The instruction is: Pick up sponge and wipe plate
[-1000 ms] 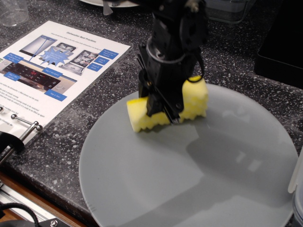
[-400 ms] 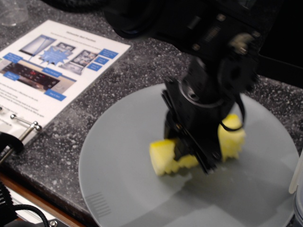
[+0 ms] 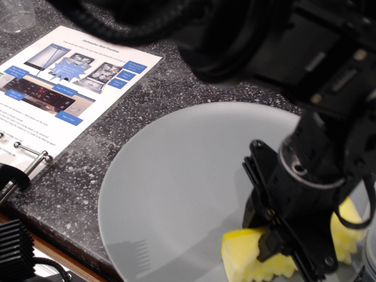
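Note:
The large round pale-grey plate (image 3: 176, 182) lies flat on the dark speckled counter and fills the middle of the view. My black gripper (image 3: 291, 249) stands over the plate's near right part and is shut on the bright yellow sponge (image 3: 249, 255). The sponge bulges out on both sides of the fingers, with its bumpy face down on the plate. The arm's body hides the plate's far right part.
A printed instruction sheet (image 3: 64, 82) lies on the counter at left. A clear glass (image 3: 14, 13) stands at the top left corner. The counter's front edge runs along the bottom left. A clear container edge (image 3: 370, 252) shows at far right.
My gripper has carried the sponge across the plate from its far middle toward the near right edge, staying shut on it.

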`<action>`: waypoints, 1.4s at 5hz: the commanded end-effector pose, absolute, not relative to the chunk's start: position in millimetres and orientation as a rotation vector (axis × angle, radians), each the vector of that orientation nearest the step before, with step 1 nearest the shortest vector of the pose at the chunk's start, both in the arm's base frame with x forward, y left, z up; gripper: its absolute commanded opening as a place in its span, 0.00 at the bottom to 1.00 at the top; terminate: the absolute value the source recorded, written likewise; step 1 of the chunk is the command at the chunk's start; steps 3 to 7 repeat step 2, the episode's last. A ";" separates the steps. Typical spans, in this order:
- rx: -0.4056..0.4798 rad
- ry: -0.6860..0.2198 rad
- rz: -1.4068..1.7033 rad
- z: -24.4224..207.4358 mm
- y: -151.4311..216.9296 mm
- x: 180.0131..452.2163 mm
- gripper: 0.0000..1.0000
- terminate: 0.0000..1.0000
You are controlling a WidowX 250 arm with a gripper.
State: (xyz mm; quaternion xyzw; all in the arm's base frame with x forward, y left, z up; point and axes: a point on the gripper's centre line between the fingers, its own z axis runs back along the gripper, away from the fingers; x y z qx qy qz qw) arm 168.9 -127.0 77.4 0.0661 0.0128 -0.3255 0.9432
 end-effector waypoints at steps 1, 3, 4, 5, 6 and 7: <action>0.146 -0.053 -0.552 84.1 -96.4 211.7 0.00 0.00; 0.156 -0.026 -0.477 88.1 -62.5 248.2 0.00 1.00; 0.156 -0.026 -0.477 88.1 -62.5 248.2 0.00 1.00; 0.156 -0.026 -0.477 88.1 -62.5 248.2 0.00 1.00; 0.156 -0.026 -0.477 88.1 -62.5 248.2 0.00 1.00; 0.156 -0.026 -0.477 88.1 -62.5 248.2 0.00 1.00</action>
